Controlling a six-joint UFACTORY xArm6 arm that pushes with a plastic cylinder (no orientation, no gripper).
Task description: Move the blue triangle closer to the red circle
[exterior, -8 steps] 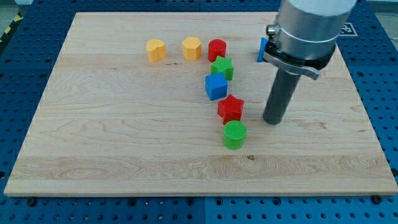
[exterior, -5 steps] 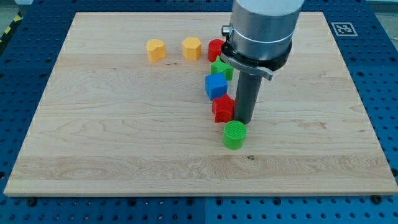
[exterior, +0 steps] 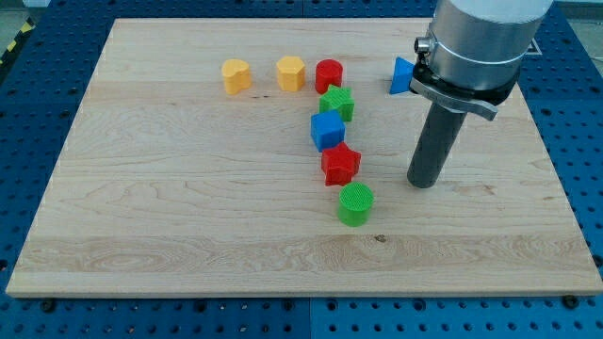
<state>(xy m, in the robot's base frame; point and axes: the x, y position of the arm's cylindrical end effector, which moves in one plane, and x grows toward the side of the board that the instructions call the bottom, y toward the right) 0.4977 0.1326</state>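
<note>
Robotics lab or test bench. Pale wooden board (exterior: 188, 188) sits on a blue perforated metal table (exterior: 24, 141) with a regular hole grid, visible past every board edge. Printed fiducial marker (exterior: 528, 42) at the board's top right corner, partly hidden. Yellow-black hazard tape (exterior: 14, 42), probably, at the view's top left. Grey industrial arm housing (exterior: 476, 42) over the board's right side.

Bare board between blue triangle (exterior: 403, 75) and red circle (exterior: 328, 73); nothing blocking.
</note>
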